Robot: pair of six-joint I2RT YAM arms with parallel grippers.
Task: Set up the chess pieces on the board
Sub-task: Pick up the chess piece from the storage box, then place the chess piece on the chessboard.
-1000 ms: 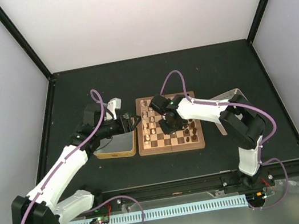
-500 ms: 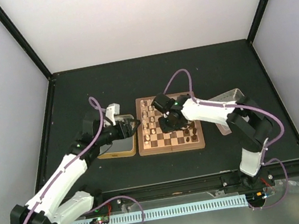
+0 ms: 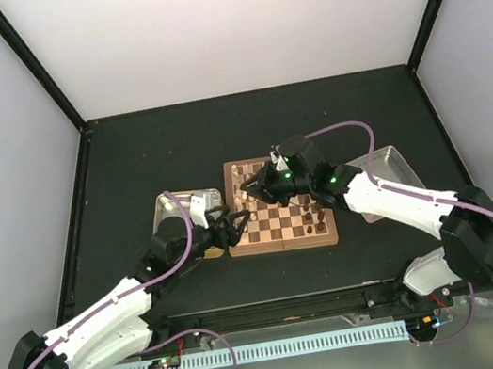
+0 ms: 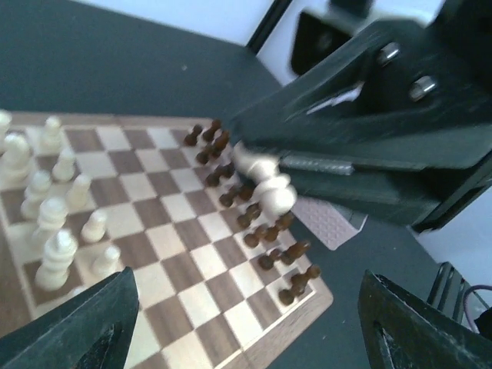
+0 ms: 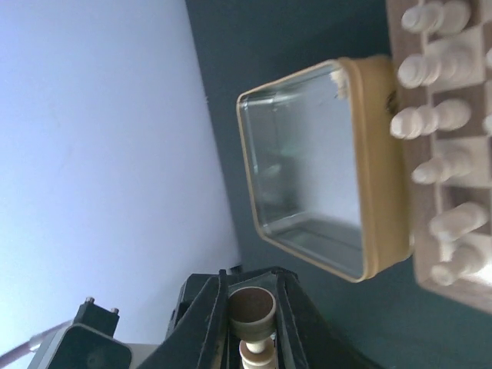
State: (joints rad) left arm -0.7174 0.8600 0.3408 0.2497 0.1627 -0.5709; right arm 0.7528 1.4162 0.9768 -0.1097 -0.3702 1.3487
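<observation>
- Top external view: the board (image 3: 285, 241) lies in the middle of the dark table (image 3: 127, 158). A gold-rimmed tin (image 3: 174, 205) sits just to its left and a silver tray (image 3: 394, 163) to its right.
- The same view puts the left gripper (image 3: 231, 221) at the board's near-left edge. The right gripper (image 3: 252, 188) is over the far-left squares, close beside it. From this height I cannot tell how either pair of jaws stands, or whether anything is held.
- Left wrist view: this one settles the left jaws. The two black fingers (image 4: 84, 323) sit in the bottom corners, spread wide with nothing between them, above the board.
- It also shows the right gripper from the side, big and black. Its jaws pinch a pale piece (image 4: 269, 188), which is tilted and raised above the squares.
- Here both sides of the board show. The pale pieces (image 4: 54, 231) are clustered along the left side, and the dark pieces (image 4: 265, 260) stand in two rows along the right.
- Right wrist view: the pinched pale piece is seen from underneath, its round brown base between the two fingers pressed against it.
- This view also looks into the tin, which has a shiny metal inside and a gold wall just beside the board's edge. A row of pale pieces stands along that edge.
</observation>
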